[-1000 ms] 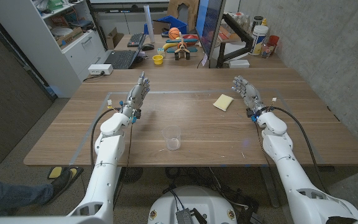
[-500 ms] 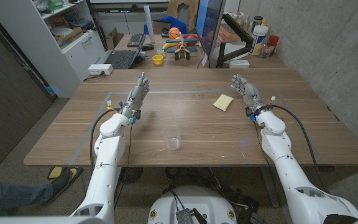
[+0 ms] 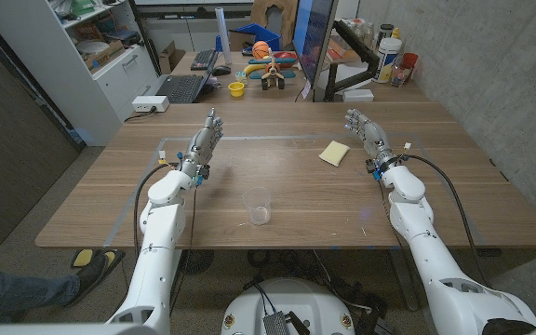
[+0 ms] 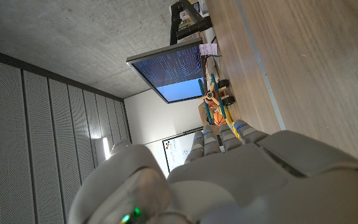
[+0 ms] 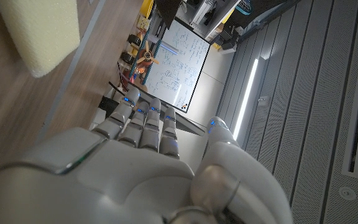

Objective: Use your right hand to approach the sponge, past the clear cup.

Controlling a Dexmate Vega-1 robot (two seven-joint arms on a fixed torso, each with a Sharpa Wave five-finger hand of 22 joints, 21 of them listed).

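The sponge [image 3: 335, 153] is observed as a pale yellow, roughly square pad lying flat on the table [image 3: 277, 177], right of centre and toward the far side. In the right wrist view the sponge [image 5: 39, 34] shows a soft, porous face with a rounded corner, resting on the wood grain. The cup [image 3: 258, 207] is clear and stands upright near the table's front edge, about midway between the two arms and well apart from the sponge.

The right hand [image 3: 364, 132] is seen raised above the table just beside the sponge, on its right, not touching it. Its fingers [image 3: 352, 118] are extended and slightly apart, and nothing is held. In the right wrist view the palm side of the right hand [image 5: 135, 168] is seen with fingers reaching away, the sponge to the left of them.

The left hand [image 3: 206, 141] is held up over the left part of the table, fingers straight and close together but not closed, with nothing in it. Its palm side is noted in the left wrist view [image 4: 229, 180].

Compared with a second ago, the right hand is found a little further toward the table's far side and slightly leftward. Sponge, cup and left hand are found unchanged.
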